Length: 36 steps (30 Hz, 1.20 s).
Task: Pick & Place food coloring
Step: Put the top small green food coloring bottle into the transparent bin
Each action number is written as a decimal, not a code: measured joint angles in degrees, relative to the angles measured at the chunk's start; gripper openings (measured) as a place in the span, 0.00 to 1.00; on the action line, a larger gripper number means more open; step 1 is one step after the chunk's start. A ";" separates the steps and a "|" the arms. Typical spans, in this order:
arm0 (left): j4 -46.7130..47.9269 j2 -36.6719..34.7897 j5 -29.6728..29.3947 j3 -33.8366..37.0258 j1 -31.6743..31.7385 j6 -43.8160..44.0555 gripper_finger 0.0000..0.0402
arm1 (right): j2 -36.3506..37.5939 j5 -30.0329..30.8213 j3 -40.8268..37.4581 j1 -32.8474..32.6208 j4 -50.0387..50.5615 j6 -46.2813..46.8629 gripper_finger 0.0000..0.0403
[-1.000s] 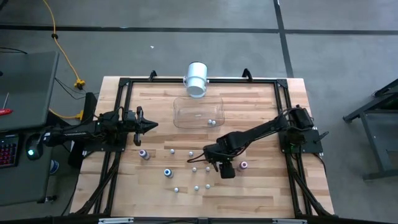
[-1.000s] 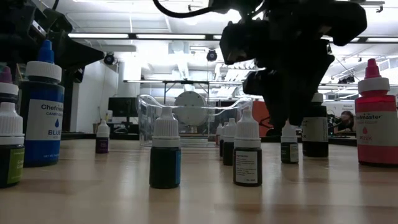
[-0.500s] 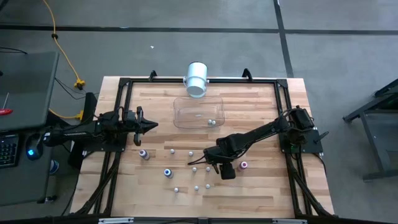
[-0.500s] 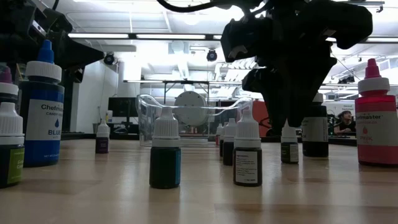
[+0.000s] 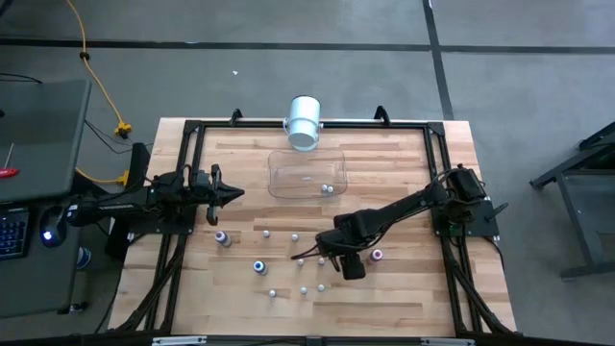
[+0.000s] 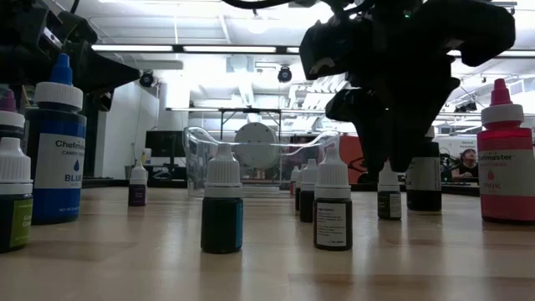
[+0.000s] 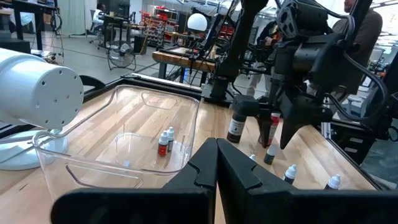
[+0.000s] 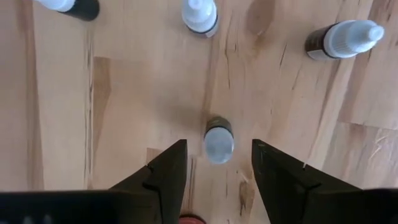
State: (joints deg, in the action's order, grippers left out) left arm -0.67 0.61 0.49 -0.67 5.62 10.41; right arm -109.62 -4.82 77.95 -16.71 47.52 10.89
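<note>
Approach step: the right gripper (image 8: 215, 163), jaws apart and holding nothing, hangs over a small upright food coloring bottle (image 8: 218, 138) away from the clear tub (image 5: 306, 173). Next move: descend and close. The left gripper (image 5: 233, 193) is clenched, idle.

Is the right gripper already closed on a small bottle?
No, the right gripper stands open above a small bottle, whose cap shows between the fingers untouched.

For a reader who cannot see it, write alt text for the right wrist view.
The right gripper hangs open, pointing straight down at a wooden table, its two dark fingers on either side of a small white-capped food coloring bottle standing between them. Three more small bottles stand farther off on the wood.
</note>
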 joint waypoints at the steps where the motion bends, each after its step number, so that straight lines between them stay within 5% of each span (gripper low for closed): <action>1: 0.00 -0.01 0.00 0.00 0.00 0.00 0.00 | 0.00 0.16 -0.02 -0.07 0.01 0.00 0.42; 36: 0.00 -0.01 0.00 0.00 -0.01 -0.01 0.00 | -0.92 0.77 -0.11 -0.72 -0.01 1.08 0.33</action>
State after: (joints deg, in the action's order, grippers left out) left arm -0.67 0.60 0.49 -0.67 5.62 10.40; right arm -110.54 -4.05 77.84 -17.43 47.51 11.97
